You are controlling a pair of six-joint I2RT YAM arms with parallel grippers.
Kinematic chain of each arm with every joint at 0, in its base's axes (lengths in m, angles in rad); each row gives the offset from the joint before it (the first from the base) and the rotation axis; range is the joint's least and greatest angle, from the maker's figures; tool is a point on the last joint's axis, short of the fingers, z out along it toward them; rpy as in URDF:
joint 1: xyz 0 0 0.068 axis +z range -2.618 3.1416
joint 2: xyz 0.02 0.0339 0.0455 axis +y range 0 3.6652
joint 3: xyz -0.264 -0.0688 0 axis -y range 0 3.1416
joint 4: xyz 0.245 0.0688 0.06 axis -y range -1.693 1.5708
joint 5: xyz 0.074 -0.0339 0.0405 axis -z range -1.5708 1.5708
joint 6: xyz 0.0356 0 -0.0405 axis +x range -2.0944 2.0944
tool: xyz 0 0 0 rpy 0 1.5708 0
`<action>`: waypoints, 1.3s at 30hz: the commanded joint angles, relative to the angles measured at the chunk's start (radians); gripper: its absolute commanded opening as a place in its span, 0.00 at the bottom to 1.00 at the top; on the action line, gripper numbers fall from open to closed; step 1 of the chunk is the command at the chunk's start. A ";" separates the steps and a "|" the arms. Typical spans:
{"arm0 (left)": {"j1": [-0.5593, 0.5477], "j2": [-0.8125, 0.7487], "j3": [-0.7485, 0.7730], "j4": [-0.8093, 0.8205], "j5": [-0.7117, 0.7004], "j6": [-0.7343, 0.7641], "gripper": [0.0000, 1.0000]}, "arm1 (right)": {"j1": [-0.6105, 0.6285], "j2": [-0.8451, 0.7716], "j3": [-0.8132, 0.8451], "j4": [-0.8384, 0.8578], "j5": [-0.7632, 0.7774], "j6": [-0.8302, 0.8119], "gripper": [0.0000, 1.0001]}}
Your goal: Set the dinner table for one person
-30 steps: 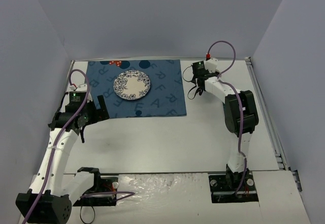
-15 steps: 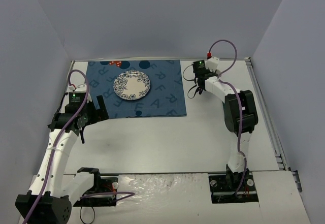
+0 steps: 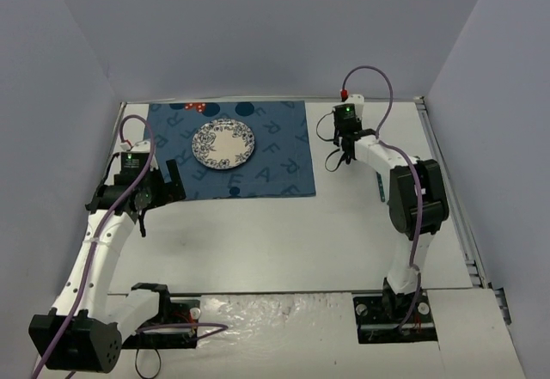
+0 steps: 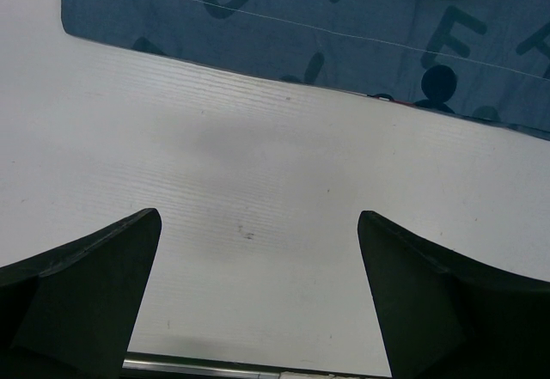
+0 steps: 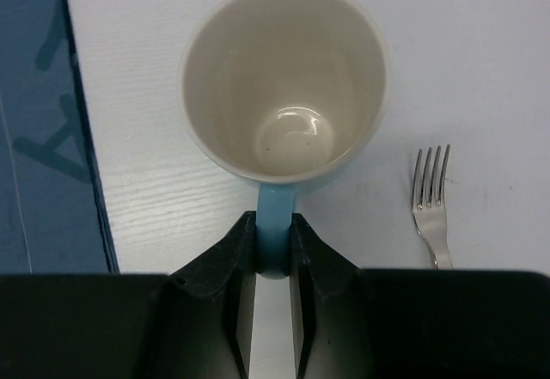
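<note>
Right wrist view is showing the right gripper [image 5: 273, 226] pinching the light blue handle of a mug [image 5: 284, 78], one dark finger pressing on each side of it. The mug is sitting upright with its cream inside facing the camera; whether its base is touching the surface cannot be told. A metal fork [image 5: 430, 198] is lying just beside the mug on its right, apart from it, with its tines pointing away from the gripper. The edge of the dark blue lettered cloth mat [image 5: 34, 121] is running along the left of this view, near the mug but not under it.

From above, the dinner table [image 3: 284, 233] is filling the floor of the white-walled cell, with the mat lying at its far left part and a blue-patterned plate [image 3: 223, 143] resting on the mat. The right arm is reaching to the mat's far right corner.

The left gripper [image 4: 258, 217] is hovering with its fingers spread wide and holding nothing, over bare white tabletop just off the mat's near edge.
</note>
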 commanded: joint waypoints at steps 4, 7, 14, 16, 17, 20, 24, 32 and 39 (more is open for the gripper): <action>-0.002 0.016 0.026 0.070 -0.015 0.014 0.97 | -0.020 -0.137 0.054 0.280 -0.308 -0.290 0.00; -0.002 0.016 0.019 0.082 -0.028 0.015 0.97 | -0.025 -0.095 0.114 0.307 -0.432 -0.313 0.00; -0.002 0.001 -0.003 0.103 -0.064 0.003 0.97 | -0.028 0.073 0.339 0.340 -0.638 -0.327 0.00; -0.002 -0.007 -0.011 0.111 -0.074 -0.001 0.97 | -0.028 0.113 0.394 0.351 -0.664 -0.327 0.00; -0.002 -0.012 -0.016 0.115 -0.077 -0.004 0.97 | -0.028 0.139 0.412 0.357 -0.677 -0.326 0.00; -0.002 -0.023 -0.034 0.125 -0.082 -0.017 0.97 | -0.026 0.199 0.477 0.383 -0.711 -0.320 0.00; -0.002 -0.025 -0.047 0.128 -0.085 -0.028 0.97 | -0.024 0.261 0.528 0.416 -0.738 -0.312 0.00; -0.004 -0.022 -0.068 0.132 -0.094 -0.044 0.97 | -0.017 0.325 0.554 0.530 -0.761 -0.283 0.00; -0.004 -0.025 -0.077 0.137 -0.105 -0.055 0.97 | -0.012 0.317 0.500 0.653 -0.766 -0.255 0.00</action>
